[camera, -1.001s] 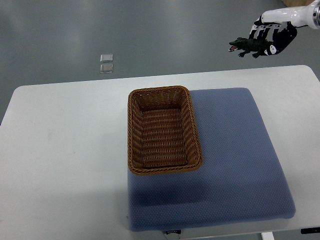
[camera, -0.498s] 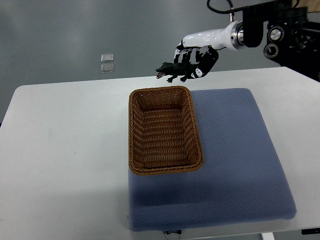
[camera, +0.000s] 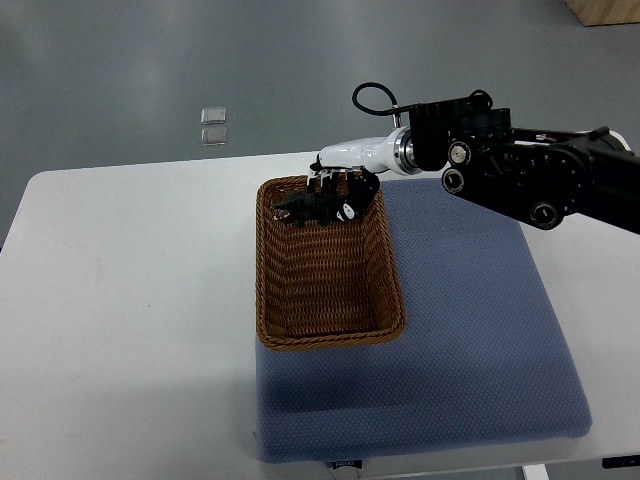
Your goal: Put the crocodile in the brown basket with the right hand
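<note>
My right robot hand (camera: 342,188) comes in from the right, fingers clamped around the crocodile (camera: 303,209). The crocodile is over the far end of the brown basket (camera: 263,290), head pointing left; contact with the weave: cannot tell. The basket sits on a blue pad (camera: 470,320) on the white surface (camera: 130,300).

- Single cam, top view; no second view to overlap with.
- Sits on the side away from the robot, pitched steeply down, facing out across the bench (camera: 130,300).
- Mid range: most of the bench is in frame, brown basket (camera: 264,290) near centre, grey floor (camera: 120,60) past the far edge.
</note>
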You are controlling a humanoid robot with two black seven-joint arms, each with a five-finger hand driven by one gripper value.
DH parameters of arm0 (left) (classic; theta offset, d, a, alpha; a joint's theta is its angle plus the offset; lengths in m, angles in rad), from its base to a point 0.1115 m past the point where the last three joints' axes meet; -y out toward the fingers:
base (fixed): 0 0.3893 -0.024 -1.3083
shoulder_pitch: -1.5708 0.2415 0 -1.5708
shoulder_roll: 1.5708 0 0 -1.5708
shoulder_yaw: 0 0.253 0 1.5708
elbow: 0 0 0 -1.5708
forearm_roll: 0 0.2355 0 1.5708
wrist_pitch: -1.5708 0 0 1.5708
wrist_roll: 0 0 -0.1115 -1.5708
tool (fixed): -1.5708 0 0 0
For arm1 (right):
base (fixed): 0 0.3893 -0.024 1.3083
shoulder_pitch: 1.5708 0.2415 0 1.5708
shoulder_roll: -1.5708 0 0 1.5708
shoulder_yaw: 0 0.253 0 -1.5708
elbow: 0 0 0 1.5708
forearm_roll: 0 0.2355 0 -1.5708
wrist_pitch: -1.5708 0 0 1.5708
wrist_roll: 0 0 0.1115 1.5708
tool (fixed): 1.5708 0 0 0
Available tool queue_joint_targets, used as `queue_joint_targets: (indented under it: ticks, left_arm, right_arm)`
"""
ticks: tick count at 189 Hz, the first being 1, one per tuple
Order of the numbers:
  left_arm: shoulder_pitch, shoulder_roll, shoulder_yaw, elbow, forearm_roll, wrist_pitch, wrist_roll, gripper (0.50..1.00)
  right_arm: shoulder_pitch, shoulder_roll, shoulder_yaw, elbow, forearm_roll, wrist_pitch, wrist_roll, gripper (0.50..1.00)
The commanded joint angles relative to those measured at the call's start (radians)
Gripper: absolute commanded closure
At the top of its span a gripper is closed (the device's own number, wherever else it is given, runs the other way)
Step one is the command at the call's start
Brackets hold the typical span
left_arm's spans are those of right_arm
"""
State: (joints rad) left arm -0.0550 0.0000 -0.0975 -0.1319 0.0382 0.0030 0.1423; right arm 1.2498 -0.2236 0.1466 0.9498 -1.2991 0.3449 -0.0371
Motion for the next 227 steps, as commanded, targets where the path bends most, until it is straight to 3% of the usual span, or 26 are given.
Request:
queue_joint_targets:
  ticks: [1,64,84,98,105,109,127,150,186,227]
  left_arm:
    - [0.0,0.0,0.002,-0.002,0.0,0.0,0.0,0.5]
    - [0.001,0.0,0.002,-0.002,0.0,0.0,0.0,0.5]
    - [0.0,0.0,0.001,0.0,0.0,0.0,0.0,0.5]
    - [0.001,0.0,0.001,0.0,0.0,0.0,0.0,0.5]
    - [0.0,0.0,0.001,0.0,0.0,0.0,0.0,0.5]
    - [0.0,0.0,0.001,0.0,0.0,0.0,0.0,0.5]
    - [0.0,0.0,-0.002,0.0,0.0,0.0,0.0,0.5]
    - [0.0,0.0,-0.002,0.0,0.0,0.0,0.0,0.5]
    - [0.0,0.0,-0.002,0.0,0.0,0.0,0.0,0.5]
    - [0.0,0.0,-0.004,0.002,0.0,0.0,0.0,0.5]
  right_arm:
    - [-0.01,0.007,0.002,0.0,0.001,-0.004,0.0,1.0]
    - [-0.081,0.059,-0.004,-0.042,-0.003,-0.026,0.0,0.991]
    - [-0.092,0.07,-0.004,-0.057,-0.006,-0.027,0.0,0.948]
    - [-0.099,0.076,-0.005,-0.066,-0.006,-0.027,0.0,0.873]
    - [-0.101,0.079,-0.005,-0.069,-0.006,-0.027,0.002,0.769]
    - [-0.102,0.079,-0.005,-0.071,-0.006,-0.027,0.002,0.736]
    - [-0.113,0.078,-0.002,-0.072,-0.006,-0.029,0.002,0.697]
    - [-0.113,0.073,0.01,-0.072,-0.005,-0.029,0.002,0.572]
    - [-0.098,0.035,0.048,-0.072,0.008,-0.029,0.002,0.57]
    - [-0.127,-0.017,0.381,-0.072,0.044,-0.043,0.006,0.572]
